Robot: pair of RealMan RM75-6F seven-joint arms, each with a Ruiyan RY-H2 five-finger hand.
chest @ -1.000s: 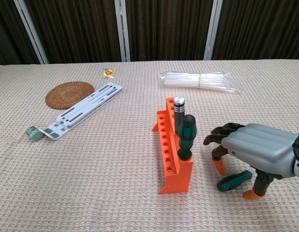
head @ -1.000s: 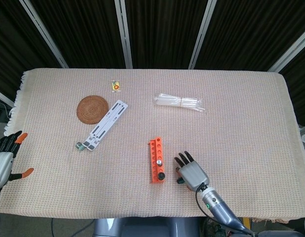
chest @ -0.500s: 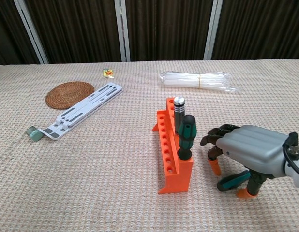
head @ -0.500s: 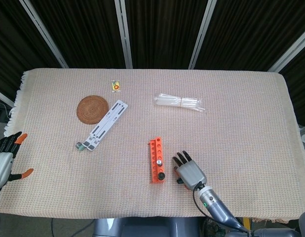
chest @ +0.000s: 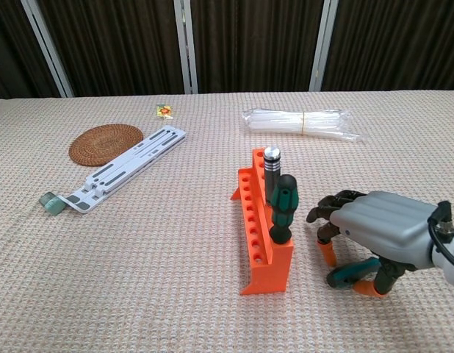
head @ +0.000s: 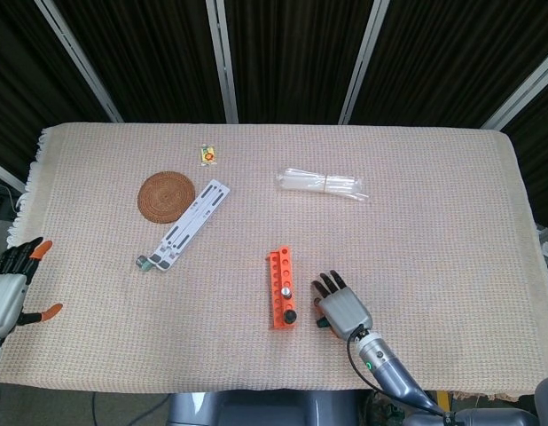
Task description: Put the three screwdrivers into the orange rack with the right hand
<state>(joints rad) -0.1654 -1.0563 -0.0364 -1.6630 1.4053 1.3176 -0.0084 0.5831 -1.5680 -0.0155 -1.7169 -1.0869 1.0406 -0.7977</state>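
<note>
**Inspector A:** Start at the fingers (chest: 328, 254). The right hand (chest: 377, 228), lower right of the chest view, is palm down over the bench (chest: 161, 243), its orange-tipped fingers curled around the third screwdriver (chest: 350, 273). The green-and-black handle lies on the cloth under the palm, with thumb and fingers touching it from either side. I judge the hold to be forming; whether it is firm I cannot tell.

**Inspector B:** And the tool itself?

**Inspector A:** Flat on the bench, not lifted, just to the right of the orange rack (chest: 258, 235). In the head view the hand covers it almost entirely.

**Inspector B:** Condition of the rack?

**Inspector A:** Upright, near the centre of the frame. Two tools are seated at its near end: the green-handled screwdriver (chest: 283, 209) in front and the silver-capped screwdriver (chest: 272, 170) just behind it. The holes further back are vacant.

**Inspector B:** Progress, then?

**Inspector A:** By my judgement two of three are placed. Remaining: secure the last one, raise it, stand it upright and drop it into a free hole.

**Inspector B:** The other hand?

**Inspector A:** The left hand (head: 8, 288) sits at the far left edge of the head view, off the bench, fingers spread, holding nothing.
</note>
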